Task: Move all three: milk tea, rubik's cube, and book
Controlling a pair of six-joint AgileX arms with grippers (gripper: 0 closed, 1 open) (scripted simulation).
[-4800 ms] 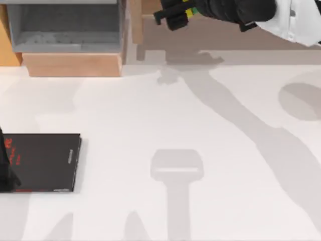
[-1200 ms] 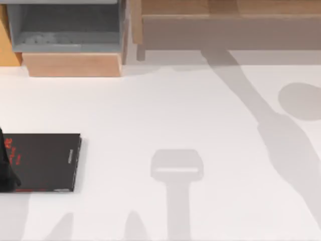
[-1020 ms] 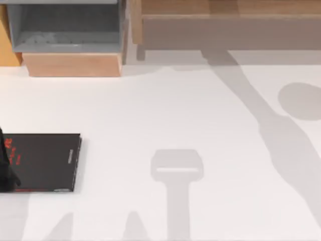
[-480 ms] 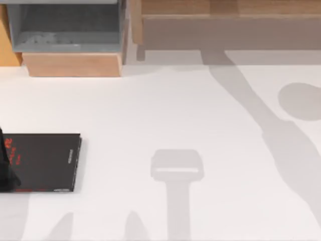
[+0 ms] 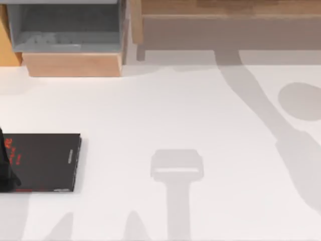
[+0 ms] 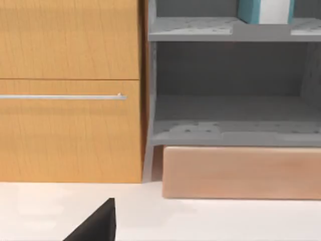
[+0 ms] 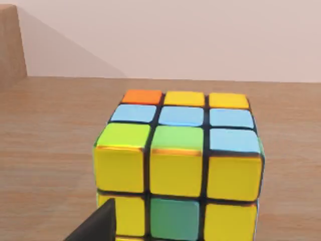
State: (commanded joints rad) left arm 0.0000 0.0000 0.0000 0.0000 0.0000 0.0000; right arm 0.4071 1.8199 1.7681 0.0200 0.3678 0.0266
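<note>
The rubik's cube [image 7: 178,168] stands on a wooden surface [image 7: 45,150], with mostly yellow tiles on its near face and blue, green and orange ones on top. A dark part of my right gripper [image 7: 98,226] juts in just in front of the cube's lower corner. The milk tea is a teal-blue and white carton and stands on the upper grey shelf. A dark part of my left gripper [image 6: 95,225] hangs low over the white table, facing the cabinet. The book lies on the white table.
A thin black book [image 5: 42,161] with red lettering lies at the table's left, with my left arm [image 5: 5,173] at its left edge. A grey shelf unit [image 5: 65,30] on a wooden plinth [image 5: 72,64] stands at the back left. A wooden shelf [image 5: 225,20] runs along the back right.
The right arm, seen over the back wooden shelf 4.8 s ago, has left the top view. Its shadow has kept sliding to the right. The black book and left arm are still.
</note>
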